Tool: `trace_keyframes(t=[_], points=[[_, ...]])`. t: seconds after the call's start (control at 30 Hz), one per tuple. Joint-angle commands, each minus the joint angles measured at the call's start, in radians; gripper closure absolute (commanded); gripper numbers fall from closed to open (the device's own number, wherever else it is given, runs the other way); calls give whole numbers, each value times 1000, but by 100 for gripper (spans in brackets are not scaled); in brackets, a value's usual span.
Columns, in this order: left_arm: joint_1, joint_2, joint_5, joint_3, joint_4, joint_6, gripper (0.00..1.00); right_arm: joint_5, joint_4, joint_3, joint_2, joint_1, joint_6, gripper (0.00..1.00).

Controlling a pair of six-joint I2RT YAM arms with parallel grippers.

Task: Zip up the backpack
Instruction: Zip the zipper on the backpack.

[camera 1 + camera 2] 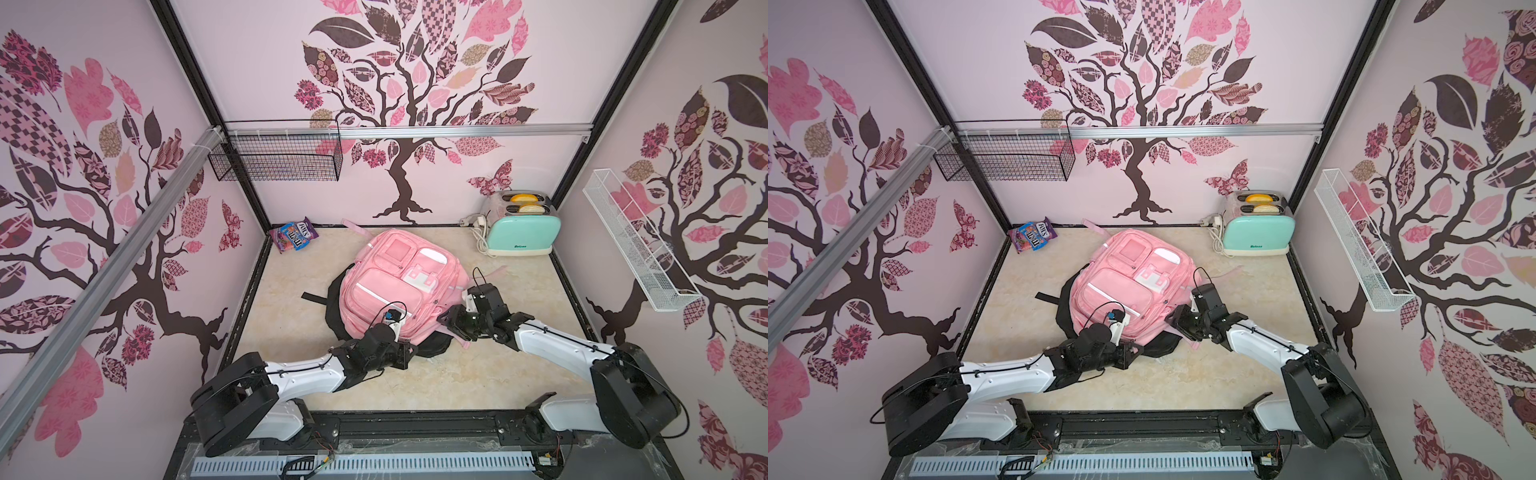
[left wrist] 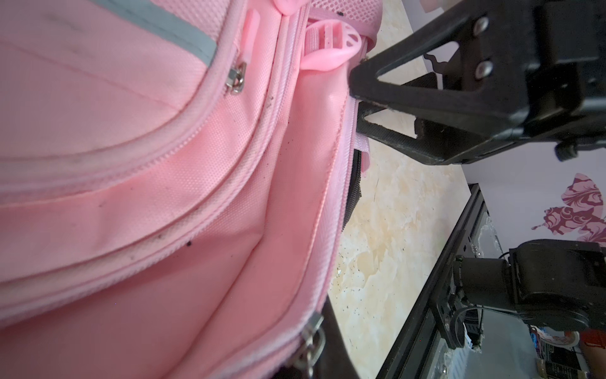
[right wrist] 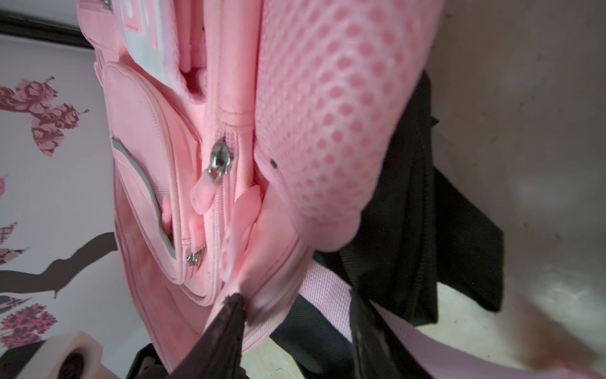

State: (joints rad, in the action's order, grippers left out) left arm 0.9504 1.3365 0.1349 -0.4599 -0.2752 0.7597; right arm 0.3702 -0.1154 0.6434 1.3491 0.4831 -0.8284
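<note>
Grasping stage, I'd say: the light-pink fabric backpack [image 1: 399, 286] lies on the beige marbled table [image 1: 282, 332] atop its own black back panel and straps. The left gripper [image 2: 354, 105], reaching in low, pinches its jaws shut on the pink bag's near edge. The right gripper [image 3: 295, 305], angled at the corner, stands part-open astride a pink webbing strap [image 3: 328, 288], apparently gripping nothing. Next it needs the silver zipper slider [image 3: 220, 160].

Pink backpack [image 3: 157, 197] over its own black back and straps; silver zipper slider [image 3: 220, 160] mid-seam; right tool [image 3: 295, 315] fingers apart, straddling pink strap [image 3: 323, 282].
</note>
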Motion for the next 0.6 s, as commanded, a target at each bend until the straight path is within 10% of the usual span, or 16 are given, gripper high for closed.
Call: trace_keyframes(t=[0.0,0.2,0.57], points=[[2,-8,27,-5,-2,-11,100,1,37,41,15,8,15,69],[3,-2,37,-5,-4,-16,100,21,63,52,47,52,31,99],[19,38,51,-60,-2,-29,100,-6,54,65,33,136,28,100]])
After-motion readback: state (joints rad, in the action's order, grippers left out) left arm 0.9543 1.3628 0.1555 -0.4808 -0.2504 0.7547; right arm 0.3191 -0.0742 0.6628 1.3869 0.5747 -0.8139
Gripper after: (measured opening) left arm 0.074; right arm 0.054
